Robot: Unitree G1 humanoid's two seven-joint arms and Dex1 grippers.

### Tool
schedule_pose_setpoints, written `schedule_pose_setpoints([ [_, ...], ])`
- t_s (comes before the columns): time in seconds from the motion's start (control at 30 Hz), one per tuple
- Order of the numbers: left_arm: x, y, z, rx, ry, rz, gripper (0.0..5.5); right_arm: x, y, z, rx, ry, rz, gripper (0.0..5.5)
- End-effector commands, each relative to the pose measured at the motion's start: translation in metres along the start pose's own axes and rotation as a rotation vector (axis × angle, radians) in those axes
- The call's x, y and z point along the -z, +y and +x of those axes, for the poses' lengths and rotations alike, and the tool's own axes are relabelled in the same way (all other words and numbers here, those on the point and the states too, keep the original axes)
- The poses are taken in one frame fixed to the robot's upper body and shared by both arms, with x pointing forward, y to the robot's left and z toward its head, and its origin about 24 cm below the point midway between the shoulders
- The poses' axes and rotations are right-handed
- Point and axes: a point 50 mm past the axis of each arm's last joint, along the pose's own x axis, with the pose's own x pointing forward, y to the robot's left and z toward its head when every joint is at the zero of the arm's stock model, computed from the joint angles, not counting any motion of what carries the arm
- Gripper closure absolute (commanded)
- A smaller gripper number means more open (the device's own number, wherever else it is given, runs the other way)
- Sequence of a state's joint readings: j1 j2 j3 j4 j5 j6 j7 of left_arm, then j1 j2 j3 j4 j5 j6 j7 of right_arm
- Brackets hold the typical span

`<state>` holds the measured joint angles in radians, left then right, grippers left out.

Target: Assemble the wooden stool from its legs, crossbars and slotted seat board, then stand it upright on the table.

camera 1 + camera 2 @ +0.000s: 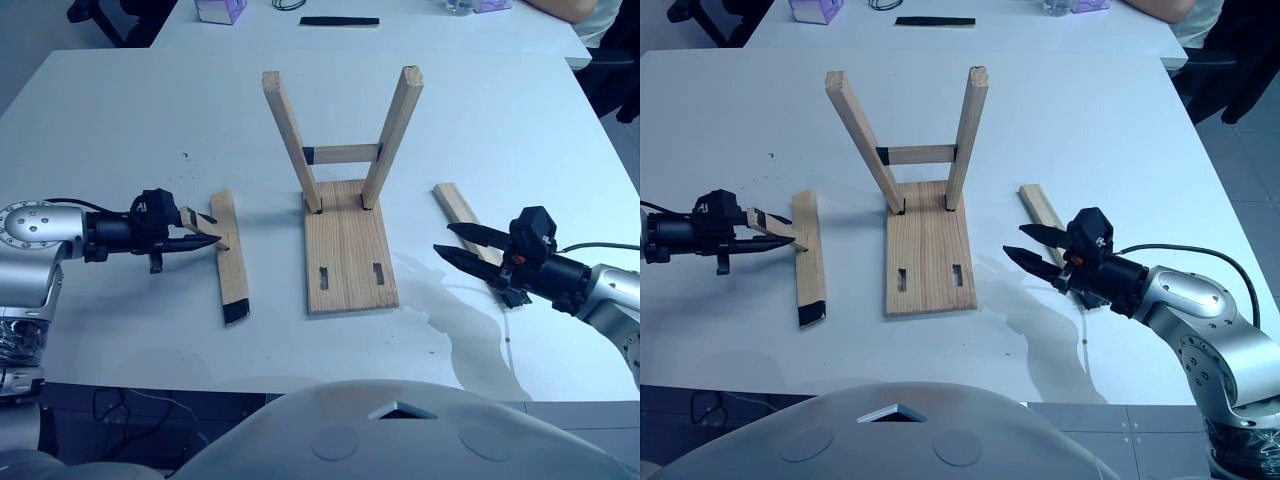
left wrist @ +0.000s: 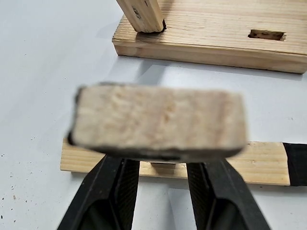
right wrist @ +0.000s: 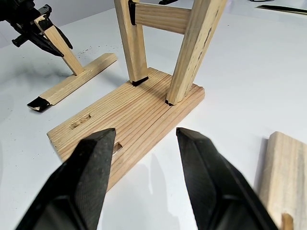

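My left tool (image 1: 212,240) pinches the crossbar (image 3: 62,48), its end on the loose leg (image 1: 230,262) left of the central seat board (image 1: 348,262). My right tool (image 1: 445,238) hangs spread at lower right. Pressing off-axis could, I judge, skid that leg or slip the crossbar.

Pale grained wooden seat board (image 1: 347,256), matt white table (image 1: 120,120), black plastic right gripper (image 1: 1032,249)

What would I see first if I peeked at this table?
Two legs joined by a crossbar stick up from the far end of the seat board in the middle of the table. On the left, the left claw grips a second crossbar rising from a loose leg lying flat. The open right claw hangs beside another leg on the right.
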<state>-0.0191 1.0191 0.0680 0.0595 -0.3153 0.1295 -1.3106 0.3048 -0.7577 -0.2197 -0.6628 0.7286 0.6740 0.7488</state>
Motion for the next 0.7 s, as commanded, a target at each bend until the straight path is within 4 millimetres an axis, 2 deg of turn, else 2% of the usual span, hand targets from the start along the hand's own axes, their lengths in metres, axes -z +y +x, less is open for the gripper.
schedule_pose_setpoints([
  [0.03,0.017,-0.016,0.02,0.078,0.038,-0.166,4.17,-0.002,-0.003,0.002,-0.011,0.02,-0.02,3.17],
  [0.17,0.012,-0.015,0.023,0.067,-0.004,-0.216,4.17,-0.001,-0.005,0.003,-0.02,0.033,-0.027,3.17],
  [0.33,0.019,-0.013,0.028,-0.011,0.006,-0.229,4.17,-0.002,-0.006,0.007,-0.038,0.046,-0.039,3.17],
  [0.37,0.019,-0.014,0.029,-0.018,0.001,-0.219,3.82,-0.002,-0.006,0.007,-0.041,0.047,-0.041,3.17],
  [0.5,0.016,-0.019,0.042,-0.031,-0.019,-0.182,3.31,-0.001,-0.007,0.008,-0.044,0.054,-0.042,3.17],
  [0.6,0.029,-0.024,0.046,-0.073,0.02,-0.172,2.85,0.0,-0.008,0.01,-0.049,0.057,-0.046,3.17],
  [0.7,0.041,-0.031,0.042,-0.097,0.029,-0.21,2.59,-0.001,-0.009,0.009,-0.052,0.061,-0.052,3.17],
])
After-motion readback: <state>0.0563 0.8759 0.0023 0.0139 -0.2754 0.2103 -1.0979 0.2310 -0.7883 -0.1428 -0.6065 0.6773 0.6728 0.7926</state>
